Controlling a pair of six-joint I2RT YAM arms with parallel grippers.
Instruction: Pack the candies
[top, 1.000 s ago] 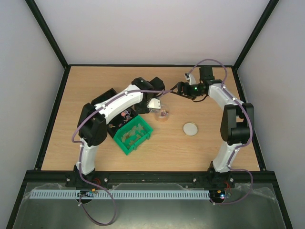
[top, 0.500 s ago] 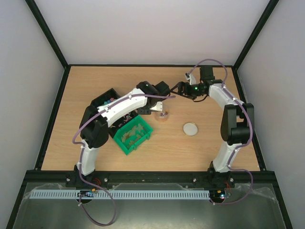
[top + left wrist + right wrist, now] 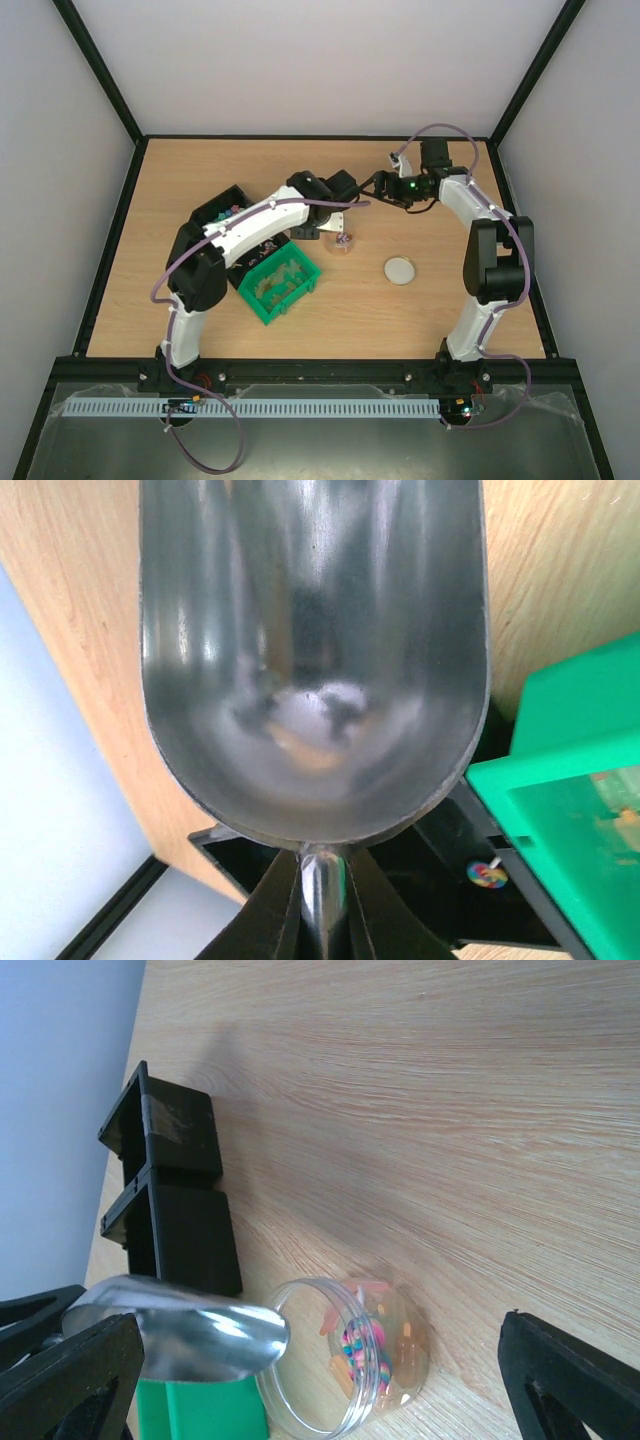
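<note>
Seen from above, with twelve o'clock at the table's (image 3: 200, 330) far edge, two white arms rise from bases at six o'clock. Nearest, at about eight o'clock from the table's middle, sits a green tray (image 3: 300, 292) holding pale yellowish candies (image 3: 275, 282). At four o'clock a round white lid (image 3: 400, 270) lies flat, well apart from everything else. Almost at the middle stands a small clear cup (image 3: 300, 1400), upright, with more of the candies heaped inside, orange, pink, blue and green. Just beside the cup, at its ten o'clock, the left gripper (image 3: 322, 875) is clamped tight on the thin handle of a metal scoop (image 3: 315, 650). The scoop's bowl shows only bare shiny metal and reflections. Its lip reaches the cup's rim, but it cannot be told whether the two touch. Beyond the green tray, at ten o'clock and partly under the left arm, is a black bin (image 3: 170, 1190) with divided compartments, touching or just beside the tray. One striped sweet lies in its near corner. Farthest, at one o'clock, the right gripper (image 3: 372, 190) hangs above the wood with its fingers (image 3: 70, 1380) spread wide apart, gripping nothing. It faces the cup, which shows between the two fingers in the wrist view.
</note>
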